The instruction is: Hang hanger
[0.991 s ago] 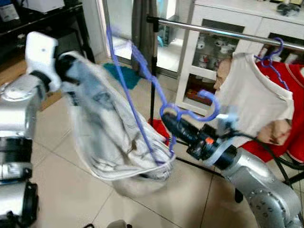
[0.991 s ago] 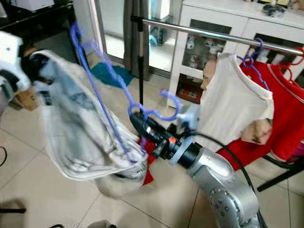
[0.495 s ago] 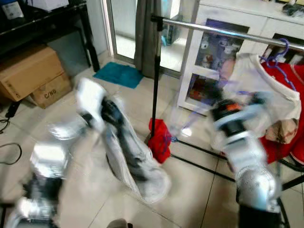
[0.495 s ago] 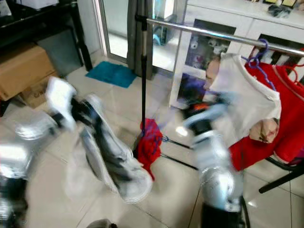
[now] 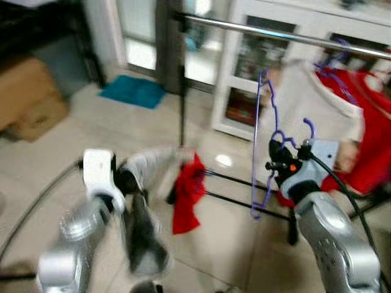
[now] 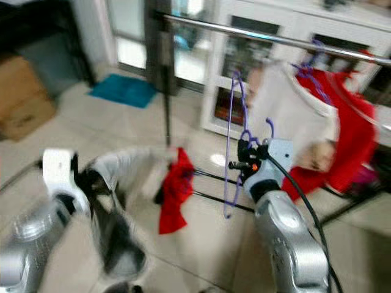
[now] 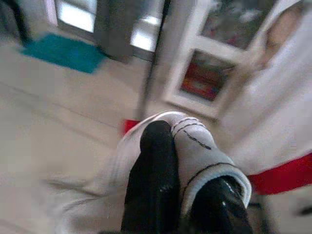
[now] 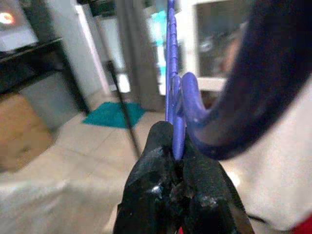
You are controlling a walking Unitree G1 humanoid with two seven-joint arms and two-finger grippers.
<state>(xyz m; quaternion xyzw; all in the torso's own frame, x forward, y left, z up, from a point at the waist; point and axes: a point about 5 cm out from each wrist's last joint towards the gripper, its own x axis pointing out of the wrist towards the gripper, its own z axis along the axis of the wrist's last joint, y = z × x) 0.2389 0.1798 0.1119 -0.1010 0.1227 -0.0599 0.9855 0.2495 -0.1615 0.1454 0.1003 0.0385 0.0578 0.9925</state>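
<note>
Hanger (image 5: 261, 146) and shirt have come apart since a second ago. Back then the thin purple plastic hanger lay across the pale cloth between both arms. Now it stands almost upright, bare, pinched near its hook by the right gripper (image 8: 173, 161), whose black fingers are squeezed tight on the plastic. It is in front of the white shirt on the rail (image 5: 317, 116) and below the shiny metal rail (image 5: 275, 35).

The left gripper (image 7: 183, 170) has dropped low toward the tiled floor (image 5: 79, 140). Its fingers are closed on the soft grey-white shirt (image 7: 190, 146), which hangs down limp and crumpled. A red cloth (image 5: 186, 192) hangs by the rack's black pole (image 5: 181, 91). The head views are blurry.
</note>
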